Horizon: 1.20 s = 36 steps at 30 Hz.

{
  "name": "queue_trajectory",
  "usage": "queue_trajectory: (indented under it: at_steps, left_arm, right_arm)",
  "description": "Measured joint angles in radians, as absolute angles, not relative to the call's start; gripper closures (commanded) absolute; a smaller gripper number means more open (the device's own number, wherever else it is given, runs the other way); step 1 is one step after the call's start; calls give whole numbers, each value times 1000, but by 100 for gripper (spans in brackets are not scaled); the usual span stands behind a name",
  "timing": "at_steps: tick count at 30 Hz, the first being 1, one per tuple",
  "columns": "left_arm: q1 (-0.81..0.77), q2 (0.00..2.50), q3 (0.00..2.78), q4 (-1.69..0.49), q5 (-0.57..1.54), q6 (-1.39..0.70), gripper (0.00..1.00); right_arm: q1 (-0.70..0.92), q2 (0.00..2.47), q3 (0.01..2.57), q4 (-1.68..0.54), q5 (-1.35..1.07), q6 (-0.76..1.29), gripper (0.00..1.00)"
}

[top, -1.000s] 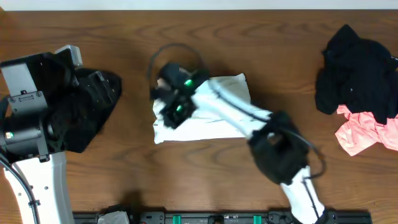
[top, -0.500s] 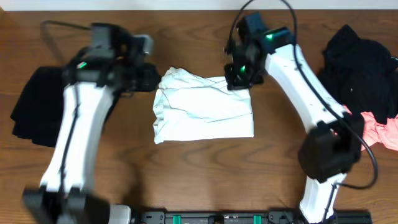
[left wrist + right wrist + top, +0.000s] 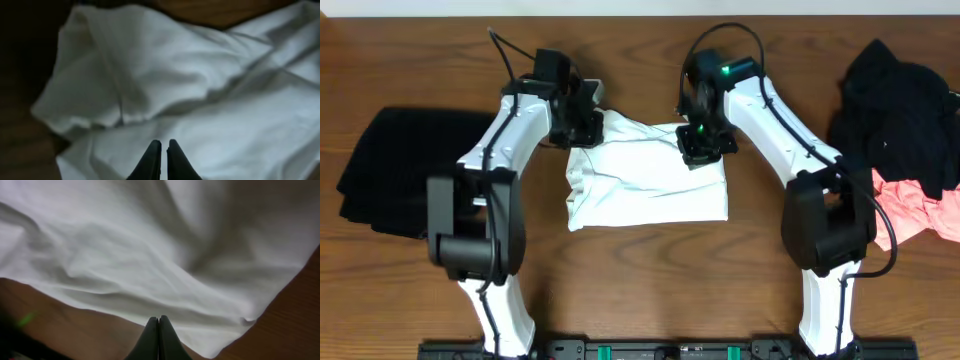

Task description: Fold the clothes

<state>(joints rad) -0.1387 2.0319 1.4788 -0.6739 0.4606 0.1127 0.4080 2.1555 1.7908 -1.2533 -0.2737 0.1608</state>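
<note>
I log 1 wooden table (image 3: 640,290). Centre: white T-shirt (image 3: 650,190), folded. Left: black garment (image 3: 385,180). Right: black pile (image 3: 895,110), pink garment (image 3: 905,210) touching. Clenched at T-shirt's far corners: left gripper (image 3: 161,145), right gripper (image 3: 158,320).

Dark brown wood-grain table (image 3: 650,270) under soft, even light

Robotics lab, I'd say: my left arm (image 3: 500,140) and right arm (image 3: 770,110) mounted on a black rail (image 3: 670,351), wooden bench (image 3: 650,280).
</note>
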Motion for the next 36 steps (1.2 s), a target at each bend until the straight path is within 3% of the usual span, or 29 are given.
queue_trajectory:
  at_steps: [13, 20, 32, 36]
  left_arm:
    - [-202, 2156, 1482, -529, 408, 158, 91]
    - [-234, 2157, 1492, -460, 172, 41, 92]
    - [-41, 2164, 1506, -468, -88, -118, 90]
    - [-14, 2140, 1506, -513, -107, -126, 84]
  right_arm:
    - [408, 2157, 1509, -1077, -280, 161, 99]
    - [408, 2148, 1496, -1069, -271, 161, 98]
    - [418, 2143, 1496, -1090, -198, 161, 98]
    - [418, 2142, 1496, -1087, -183, 161, 98]
